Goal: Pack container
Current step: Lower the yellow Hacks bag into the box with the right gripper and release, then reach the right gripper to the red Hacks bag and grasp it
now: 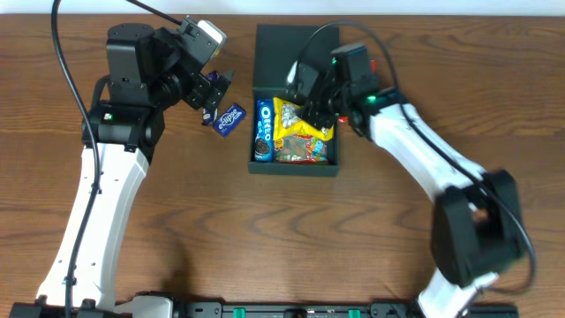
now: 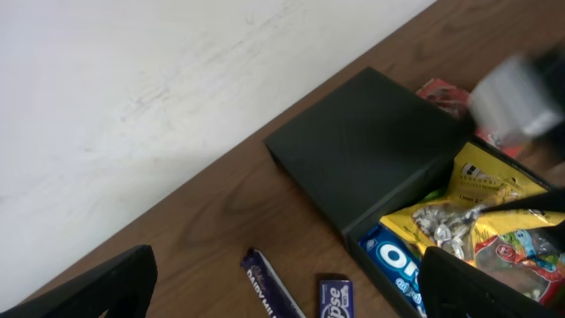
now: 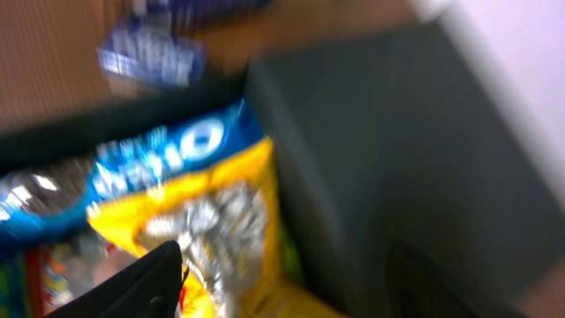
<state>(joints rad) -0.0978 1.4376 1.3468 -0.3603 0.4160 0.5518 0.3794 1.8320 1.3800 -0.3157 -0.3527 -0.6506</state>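
Jaws of the left gripper (image 1: 219, 95) are spread wide and empty, held upper left of centre in the overhead view and aimed at the blue packets (image 1: 231, 117) on the table (image 1: 265, 238) — apparently lined up for a pick. Those of the right gripper (image 1: 311, 113) are parted over the yellow packet (image 1: 300, 125); contact is hidden by blur. Centre top, the container (image 1: 291, 169) is laid with its lid (image 1: 278, 53) folded back — so filling is unobstructed — and the Oreo pack (image 1: 263, 128) is already inside.
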